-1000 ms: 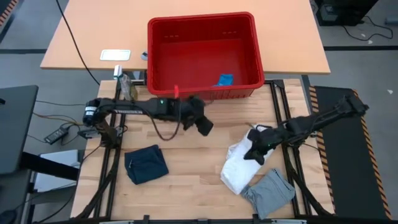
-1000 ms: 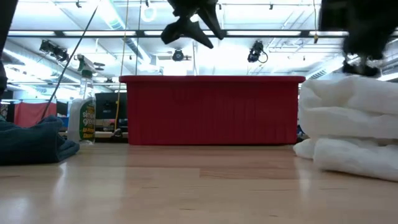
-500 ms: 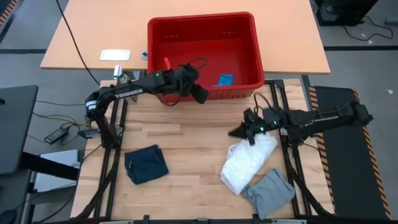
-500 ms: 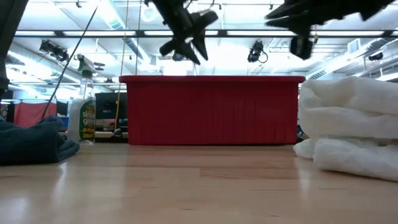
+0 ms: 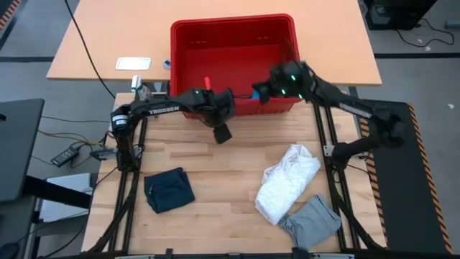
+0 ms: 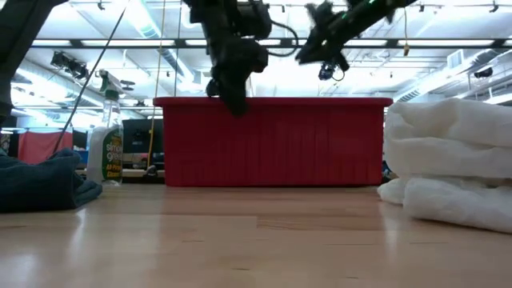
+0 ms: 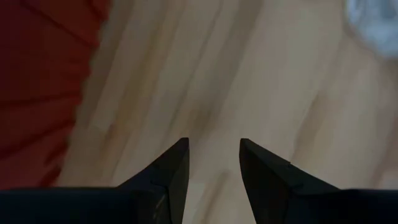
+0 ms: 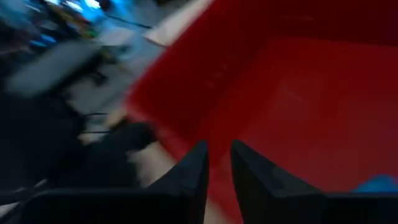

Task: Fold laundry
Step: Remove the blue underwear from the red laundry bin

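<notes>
- The left arm reaches across from the table's left; its gripper [image 5: 223, 133] points down over bare wood just in front of the red basket [image 5: 188, 36], fingers [image 7: 168, 174] a narrow gap apart, holding nothing.
- The right arm stretches from the right side up over the basket's front right corner; its gripper [image 5: 260, 91] hangs above the basket's inside, fingers [image 8: 189, 171] a narrow gap apart, empty.
- A small blue thing [image 5: 256, 93] lies in the basket by that gripper.
- The laundry lies on the table in front of the basket, well apart from both grippers: navy cloth [image 5: 168, 189] front left, white cloth [image 5: 287, 182] right of centre, grey cloth [image 5: 310, 221] touching its front edge.
- A spray bottle [image 6: 105, 144] stands left of the basket.
</notes>
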Robot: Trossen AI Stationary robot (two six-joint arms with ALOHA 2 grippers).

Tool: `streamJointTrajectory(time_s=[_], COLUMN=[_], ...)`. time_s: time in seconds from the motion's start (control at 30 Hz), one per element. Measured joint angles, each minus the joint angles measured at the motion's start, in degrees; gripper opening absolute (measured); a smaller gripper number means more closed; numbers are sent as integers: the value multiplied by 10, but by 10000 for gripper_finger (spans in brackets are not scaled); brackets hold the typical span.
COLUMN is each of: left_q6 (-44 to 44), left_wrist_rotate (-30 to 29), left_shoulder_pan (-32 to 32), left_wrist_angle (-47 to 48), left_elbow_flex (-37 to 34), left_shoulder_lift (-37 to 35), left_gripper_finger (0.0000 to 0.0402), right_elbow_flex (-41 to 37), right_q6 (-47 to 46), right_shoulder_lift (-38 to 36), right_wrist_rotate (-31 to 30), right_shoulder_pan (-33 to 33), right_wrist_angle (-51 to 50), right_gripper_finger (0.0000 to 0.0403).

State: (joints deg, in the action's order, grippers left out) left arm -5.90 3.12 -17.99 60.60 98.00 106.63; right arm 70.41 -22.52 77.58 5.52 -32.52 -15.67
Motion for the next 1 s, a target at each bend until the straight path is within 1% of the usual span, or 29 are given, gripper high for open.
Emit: streamJointTrajectory(time_s=[0.1, 0.17, 0.27, 0.4, 0.47, 0.53, 0.63, 0.67, 0.73, 0.83, 0.9, 1.0], left_q6=[41, 55, 84, 132, 139, 139, 133, 131, 130, 139, 138, 121], left_wrist_rotate=[5, 4, -1, 0, 0, 0, 1, 8, 42, 77, 81, 80], left_shoulder_pan=[-9, -22, -46, -88, -117, -145, -182, -191, -204, -212, -215, -217], left_wrist_angle=[32, 39, 36, 34, 35, 29, 15, 12, 1, -31, -50, -61], left_elbow_flex=[0, 0, 18, 62, 80, 90, 82, 74, 52, 19, 4, -1], left_shoulder_lift=[-2, -17, -50, -85, -91, -92, -91, -87, -78, -58, -45, -21], left_gripper_finger=[143, 143, 143, 143, 143, 143, 143, 143, 143, 143, 143, 143], right_elbow_flex=[58, 84, 105, 106, 107, 108, 108, 108, 108, 108, 108, 106], right_q6=[31, 50, 69, 62, 59, 61, 61, 61, 63, 69, 75, 119], right_shoulder_lift=[75, 126, 193, 244, 255, 257, 262, 263, 267, 270, 270, 268], right_wrist_rotate=[-12, -4, 25, 80, 90, 87, 93, 96, 104, 109, 85, 16], right_shoulder_pan=[-46, -72, -95, -87, -71, -52, -36, -33, -32, -40, -51, -75], right_wrist_angle=[-35, -68, -112, -158, -175, -187, -184, -186, -186, -186, -175, -191], right_gripper_finger=[87, 88, 86, 85, 85, 85, 85, 85, 85, 88, 94, 111])
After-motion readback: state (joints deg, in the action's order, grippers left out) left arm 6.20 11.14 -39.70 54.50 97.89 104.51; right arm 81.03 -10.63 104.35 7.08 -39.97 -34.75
